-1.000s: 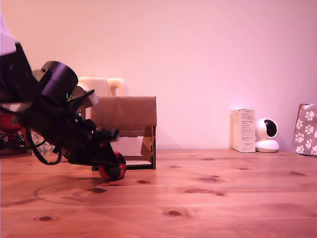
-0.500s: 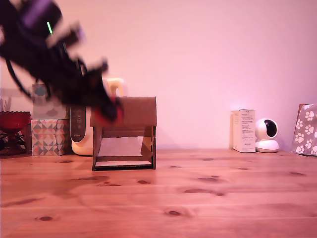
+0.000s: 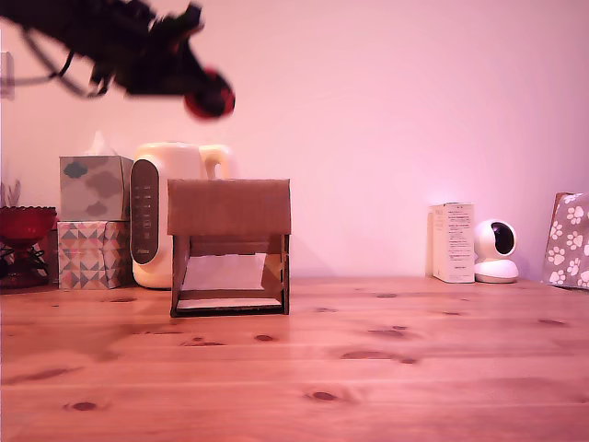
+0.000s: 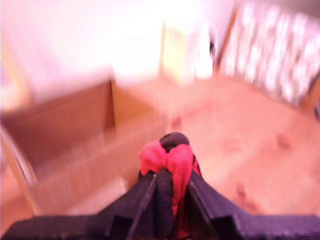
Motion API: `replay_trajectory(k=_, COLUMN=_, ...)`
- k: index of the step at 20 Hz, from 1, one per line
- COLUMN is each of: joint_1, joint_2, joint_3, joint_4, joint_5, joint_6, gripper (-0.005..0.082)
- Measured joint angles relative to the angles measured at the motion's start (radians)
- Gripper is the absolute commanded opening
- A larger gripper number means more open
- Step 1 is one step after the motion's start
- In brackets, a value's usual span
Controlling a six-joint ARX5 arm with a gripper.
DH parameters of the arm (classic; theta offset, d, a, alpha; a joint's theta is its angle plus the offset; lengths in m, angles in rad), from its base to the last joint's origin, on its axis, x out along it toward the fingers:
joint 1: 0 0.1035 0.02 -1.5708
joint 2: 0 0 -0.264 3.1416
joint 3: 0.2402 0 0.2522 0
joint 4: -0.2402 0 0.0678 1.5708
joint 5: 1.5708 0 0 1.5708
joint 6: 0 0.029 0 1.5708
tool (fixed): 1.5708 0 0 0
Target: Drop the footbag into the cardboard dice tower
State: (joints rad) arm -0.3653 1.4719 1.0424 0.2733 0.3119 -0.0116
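I have the claw (image 3: 198, 83) clamped on the footbag (image 3: 210, 94), its two dark fingers (image 4: 150, 192) squeezing the red and black panels in my wrist view. The ball hangs high in the air, well above the cardboard dice tower (image 3: 230, 245), which stands on the table (image 3: 386, 368) before a cream kettle (image 3: 170, 216).
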Motion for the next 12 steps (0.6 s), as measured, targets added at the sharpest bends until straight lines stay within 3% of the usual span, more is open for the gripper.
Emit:
replay_trajectory(k=5, joint_1=0.020, joint_2=0.143, joint_3=0.180, joint_4=-0.007, joint_5=-0.014, joint_6=0.015, gripper=0.0087)
replay_trajectory(k=12, joint_1=0.083, joint_2=0.339, joint_3=0.370, joint_4=-0.140, joint_5=-0.018, joint_6=0.039, gripper=0.0087)
